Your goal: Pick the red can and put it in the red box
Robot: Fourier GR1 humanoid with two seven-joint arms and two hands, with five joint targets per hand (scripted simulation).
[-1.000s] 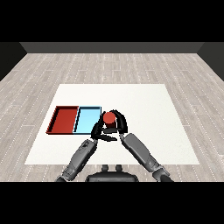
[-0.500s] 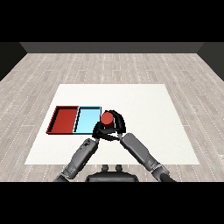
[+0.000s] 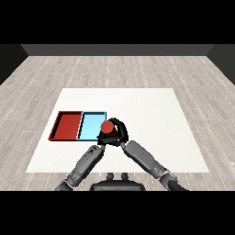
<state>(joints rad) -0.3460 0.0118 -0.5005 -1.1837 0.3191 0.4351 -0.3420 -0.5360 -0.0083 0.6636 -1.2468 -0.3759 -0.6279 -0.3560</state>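
Observation:
The red can [image 3: 107,127] is held above the table at the right edge of the light blue tray [image 3: 90,126], with my right hand [image 3: 120,132] curled round it. Only the can's top and upper side show; the fingers hide the rest. The red tray [image 3: 67,125] lies to the left of the blue one, with nothing in it. My left hand [image 3: 101,139] sits just below and left of the can, close against the right hand, its fingers mostly hidden.
Both trays lie side by side on the left half of the white table [image 3: 151,119]. Grey plank floor surrounds the table.
My right hand has carried the red can leftward, from right of the blue tray to over its right edge. The left hand stayed close beneath it.

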